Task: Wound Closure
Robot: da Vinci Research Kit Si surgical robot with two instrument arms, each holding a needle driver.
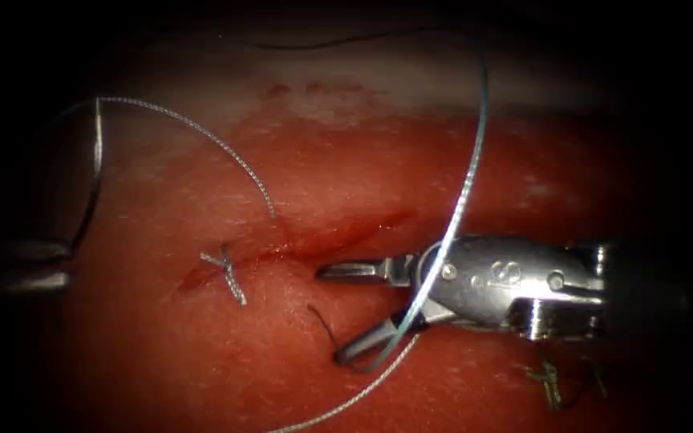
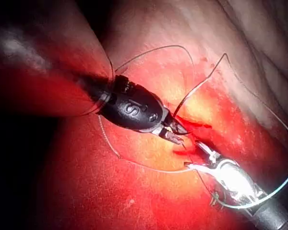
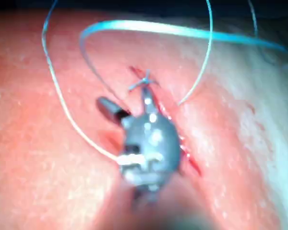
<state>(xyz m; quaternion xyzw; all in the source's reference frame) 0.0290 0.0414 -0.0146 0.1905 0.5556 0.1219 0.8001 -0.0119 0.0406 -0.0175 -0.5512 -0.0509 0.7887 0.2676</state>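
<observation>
The tissue (image 1: 202, 353) has a cut (image 1: 346, 234) running left to right, with a tied knot (image 1: 226, 270) at its left end. My left tool (image 1: 38, 265) sits at the far left, shut on the low end of the curved needle (image 1: 96, 160), which stands clear of the tissue. Thread (image 1: 202, 132) runs from the needle's upper end and enters the tissue just above the middle of the cut. My right tool (image 1: 330, 314) lies over the cut's right part with its jaws open and gripping nothing. A thread loop (image 1: 463, 192) drapes over its wrist and lower jaw. In the left wrist view the left tool (image 2: 175, 132) holds the needle (image 2: 197, 88).
Red fluid wets the tissue along the cut. A second knot (image 1: 549, 381) with cut ends lies on the tissue at the lower right, under the right tool's shaft. A short dark thread end (image 1: 322, 321) sticks up near the lower jaw. Pale tissue edge (image 1: 411, 80) runs along the back.
</observation>
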